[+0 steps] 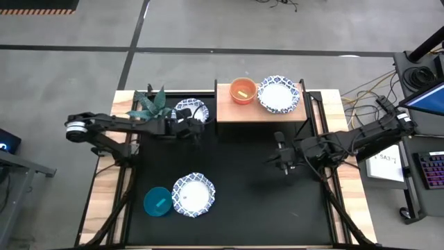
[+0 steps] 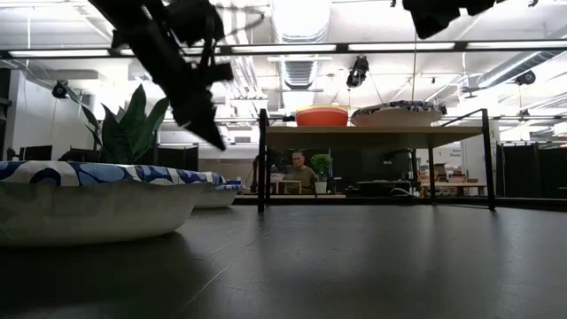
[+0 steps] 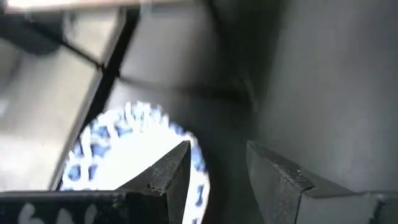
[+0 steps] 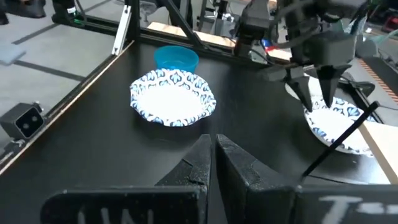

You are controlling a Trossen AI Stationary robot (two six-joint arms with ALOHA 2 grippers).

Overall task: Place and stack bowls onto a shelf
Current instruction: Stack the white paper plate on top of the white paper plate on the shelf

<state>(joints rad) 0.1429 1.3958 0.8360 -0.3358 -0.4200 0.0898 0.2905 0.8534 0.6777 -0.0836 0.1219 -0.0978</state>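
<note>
While both arms hang above the black table (image 1: 250,201), the scene reads as follows.

Left gripper (image 1: 193,129): above the patterned bowl (image 1: 191,110) at the table's far left, just beside the shelf; fingers spread apart, nothing between them. In the left wrist view one fingertip (image 3: 171,168) shows over that bowl's rim.
Right gripper (image 1: 279,157): over bare tabletop in front of the shelf's right end; fingers (image 4: 239,163) pressed almost together, holding nothing.
Shelf (image 1: 229,111): light-wood board on dark legs at the table's far edge, right of centre.
On the shelf: an orange-red bowl (image 1: 243,90) toward the left end and a second patterned bowl (image 1: 279,94) just beside it to the right.
Near edge of table: a third patterned bowl (image 1: 193,195) with a teal bowl (image 1: 157,201) touching or nearly touching its left side.
Plant (image 1: 149,104): in the far-left corner, just beside the bowl under the left gripper.
Background: a person (image 2: 299,168) is visible beyond the table in the low view.
</note>
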